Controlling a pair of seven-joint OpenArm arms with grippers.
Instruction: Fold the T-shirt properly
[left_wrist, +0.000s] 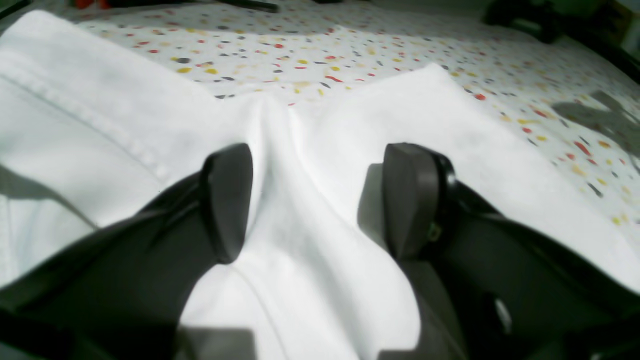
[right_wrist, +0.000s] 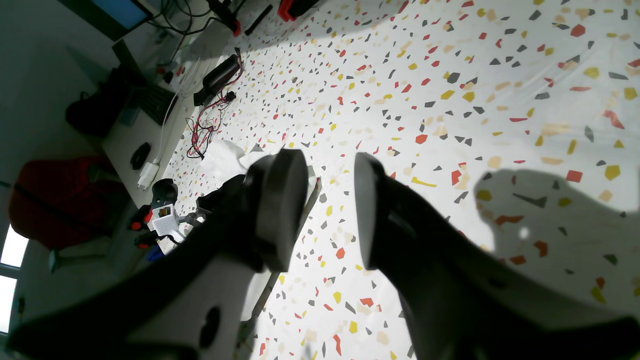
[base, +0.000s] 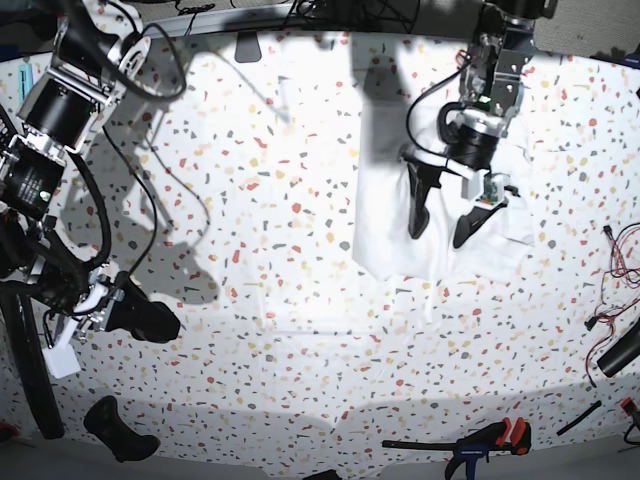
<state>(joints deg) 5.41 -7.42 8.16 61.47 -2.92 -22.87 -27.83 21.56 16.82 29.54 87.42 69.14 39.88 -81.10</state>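
The white T-shirt (base: 390, 215) lies bunched on the right half of the speckled table (base: 280, 260), under the arm on that side. My left gripper (base: 441, 228) hangs over it, open, one finger on either side of a raised ridge of cloth. In the left wrist view the T-shirt (left_wrist: 430, 115) fills the foreground, and the left gripper (left_wrist: 317, 200) straddles the fold without pinching it. My right gripper (base: 150, 322) is far off at the table's left side. In the right wrist view the right gripper (right_wrist: 322, 210) stands open over bare tabletop, holding nothing.
A black and red clamp (base: 485, 440) lies at the front edge. Red and black cables (base: 612, 318) sit at the right edge. A black object (base: 120, 430) rests at the front left. Cables (right_wrist: 205, 127) and desk clutter line the table's side in the right wrist view.
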